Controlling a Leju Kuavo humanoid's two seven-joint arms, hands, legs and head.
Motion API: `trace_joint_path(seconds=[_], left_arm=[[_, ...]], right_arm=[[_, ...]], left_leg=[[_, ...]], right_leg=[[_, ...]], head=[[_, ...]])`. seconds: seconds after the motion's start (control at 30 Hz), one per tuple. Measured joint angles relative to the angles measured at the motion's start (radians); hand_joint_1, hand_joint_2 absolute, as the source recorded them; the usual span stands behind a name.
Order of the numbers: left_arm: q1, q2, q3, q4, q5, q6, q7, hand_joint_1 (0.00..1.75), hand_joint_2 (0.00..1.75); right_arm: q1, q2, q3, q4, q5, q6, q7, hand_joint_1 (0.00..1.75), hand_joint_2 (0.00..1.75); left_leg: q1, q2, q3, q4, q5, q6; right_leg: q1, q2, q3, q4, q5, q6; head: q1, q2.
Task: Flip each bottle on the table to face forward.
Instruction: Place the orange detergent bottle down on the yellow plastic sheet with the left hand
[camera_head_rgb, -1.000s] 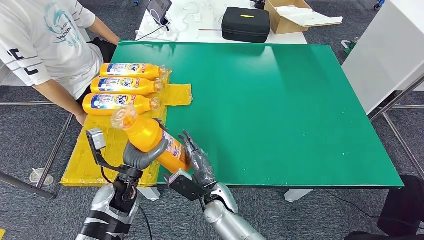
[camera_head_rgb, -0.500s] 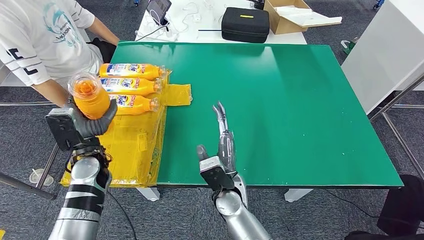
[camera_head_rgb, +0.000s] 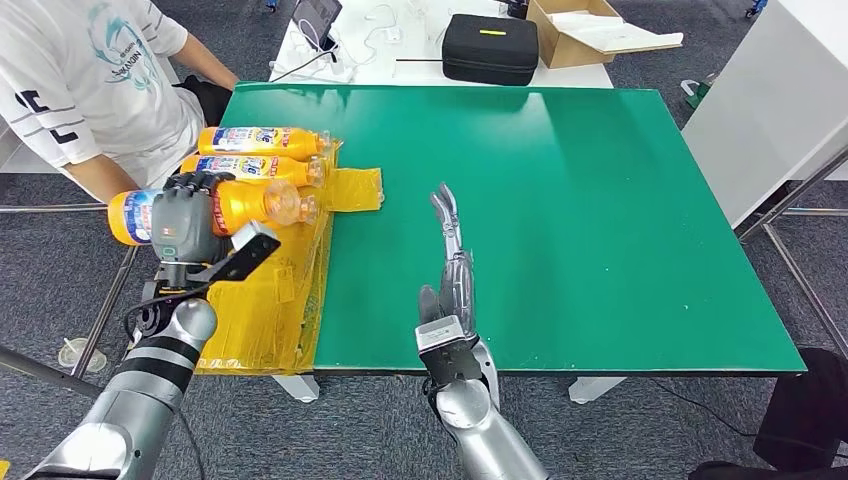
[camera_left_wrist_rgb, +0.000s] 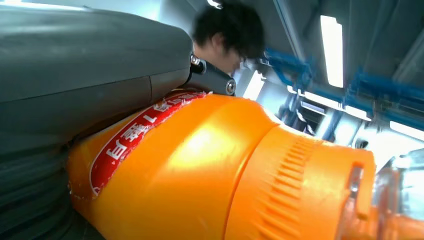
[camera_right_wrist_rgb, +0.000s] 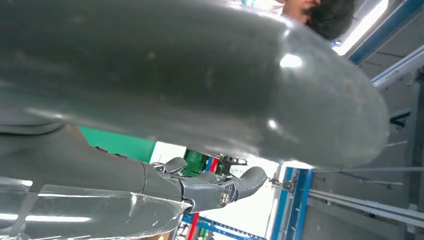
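My left hand (camera_head_rgb: 185, 225) grips an orange detergent bottle (camera_head_rgb: 235, 205) around its middle. It holds the bottle on its side above the yellow sheet (camera_head_rgb: 260, 300), cap towards the green table (camera_head_rgb: 560, 220). Up close the bottle's orange body and ribbed cap (camera_left_wrist_rgb: 210, 170) lie against the grey hand (camera_left_wrist_rgb: 75, 75). Two more orange bottles (camera_head_rgb: 262, 140) (camera_head_rgb: 255, 168) lie side by side beyond it, labels up. A further one behind the held bottle is mostly hidden. My right hand (camera_head_rgb: 450, 265) holds nothing, its fingers (camera_right_wrist_rgb: 210, 187) stretched out over the table's near part.
A person in a white shirt (camera_head_rgb: 90, 80) sits at the table's far left corner, close to the bottles. Behind the green table, a white desk carries a black case (camera_head_rgb: 490, 48) and a cardboard box (camera_head_rgb: 590, 30). A white cabinet (camera_head_rgb: 780, 100) stands at the right.
My left hand has turned the bottle from cap-up to lying on its side and brought it over the row of bottles. The right hand has barely moved.
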Motion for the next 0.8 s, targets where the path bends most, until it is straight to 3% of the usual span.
trace_joint_path(seconds=[0.43, 0.8], left_arm=[[-0.033, 0.044, -0.059, 0.151, -0.008, -0.009, -0.003, 1.75, 1.75], [-0.021, 0.108, -0.115, 0.223, -0.054, -0.378, -0.035, 1.75, 1.75]], right_arm=[[-0.001, -0.015, 0.016, -0.024, -0.004, 0.004, 0.000, 0.00, 0.00], [0.005, -0.027, 0.013, -0.027, -0.042, 0.059, 0.000, 0.00, 0.00]], left_leg=[[0.000, 0.000, 0.000, 0.000, 0.000, 0.000], [0.000, 0.001, 0.000, 0.000, 0.000, 0.000]], right_leg=[[0.000, 0.001, 0.000, 0.000, 0.000, 0.000], [0.000, 0.001, -0.001, 0.000, 0.000, 0.000]], head=[[0.000, 0.000], [0.000, 0.000]])
